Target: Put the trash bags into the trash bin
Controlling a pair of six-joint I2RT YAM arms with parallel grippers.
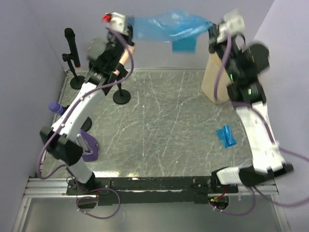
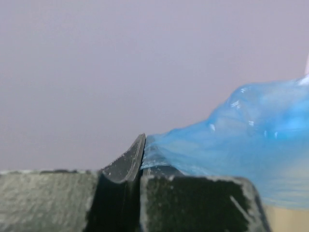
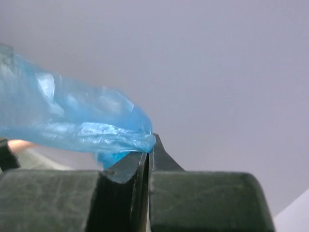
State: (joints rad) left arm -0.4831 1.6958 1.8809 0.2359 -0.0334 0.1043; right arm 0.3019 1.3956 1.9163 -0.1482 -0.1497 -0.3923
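Observation:
A thin blue trash bag (image 1: 169,25) is stretched in the air between my two grippers, high above the far edge of the table. My left gripper (image 1: 131,25) is shut on its left end, which shows pinched in the left wrist view (image 2: 149,154). My right gripper (image 1: 212,30) is shut on its right end, seen pinched in the right wrist view (image 3: 145,141). The cream-beige trash bin (image 1: 215,79) stands at the far right, just below my right gripper and partly hidden by that arm. A second, folded blue trash bag (image 1: 226,137) lies on the table near the right arm.
A black microphone stand (image 1: 72,53) and a round black base (image 1: 121,96) stand at the far left. A purple block (image 1: 89,147) sits by the left arm's base. Lilac walls close in the table on the left, back and right.

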